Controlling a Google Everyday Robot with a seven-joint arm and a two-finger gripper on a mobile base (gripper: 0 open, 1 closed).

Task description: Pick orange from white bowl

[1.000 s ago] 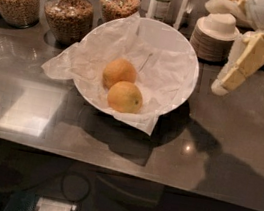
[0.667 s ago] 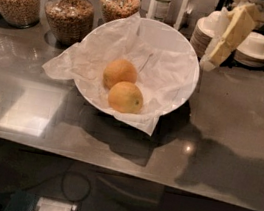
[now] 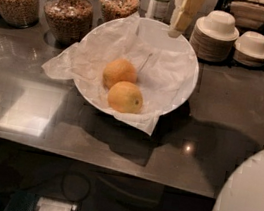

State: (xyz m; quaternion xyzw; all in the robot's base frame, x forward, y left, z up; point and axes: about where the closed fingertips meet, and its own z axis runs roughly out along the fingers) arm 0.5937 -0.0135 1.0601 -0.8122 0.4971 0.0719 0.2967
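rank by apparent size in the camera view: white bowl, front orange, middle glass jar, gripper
1. white bowl
2. middle glass jar
3. front orange
Unranked: the gripper, above the bowl's far rim, is cut off by the top edge and may sit nearer the camera. Its visible part looks close to the orange.

Tool [image 3: 178, 29] at top centre of frame, hanging down.
Cream-coloured tool enters from the upper edge just R of centre. It is long & narrow, tilted slightly, so its tip sits a bit L of where it enters. Wrist & arm are cut off by the top edge. Lower R corner: white rounded casing [image 3: 249, 204], smooth, running off the R & bottom edges.
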